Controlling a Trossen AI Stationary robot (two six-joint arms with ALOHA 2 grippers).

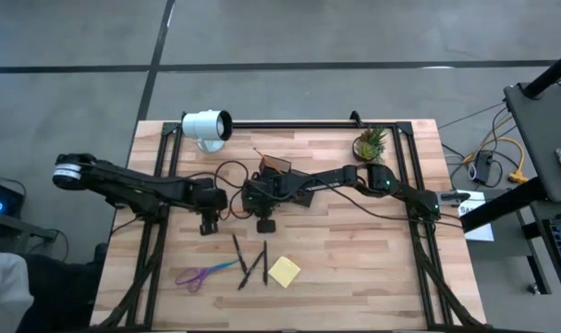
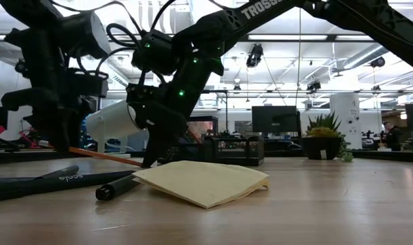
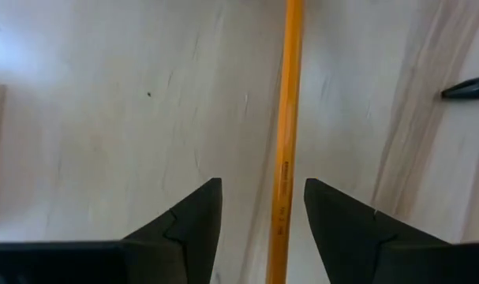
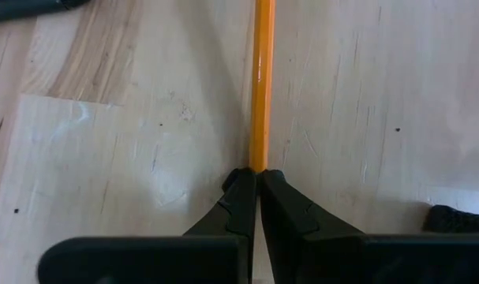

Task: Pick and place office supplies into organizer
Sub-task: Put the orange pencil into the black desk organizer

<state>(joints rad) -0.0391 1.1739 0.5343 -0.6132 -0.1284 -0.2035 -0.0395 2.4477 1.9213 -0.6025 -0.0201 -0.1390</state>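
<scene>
The yellow sticky-note pad [image 2: 203, 181] lies untouched near the table's front edge, while the orange pencil [image 4: 261, 87], pinched at one end by the right gripper [image 4: 255, 189] mid-table and straddled by the parted left gripper [image 3: 263, 207], could be levered loose if lifted.

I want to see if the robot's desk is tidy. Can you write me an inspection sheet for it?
Surface: pale wooden table, no spills seen.
Job's things: thin orange pencil; dark pens; purple-handled scissors; square yellow sticky pad; small black organizer tray.
Clutter: white cylindrical lamp; small green potted plant.
Grippers: left gripper open, astride the pencil; right gripper shut on the pencil's end.
Cables: black cables looping beside the organizer.
Surroundings: grey floor; equipment beside the table.
</scene>
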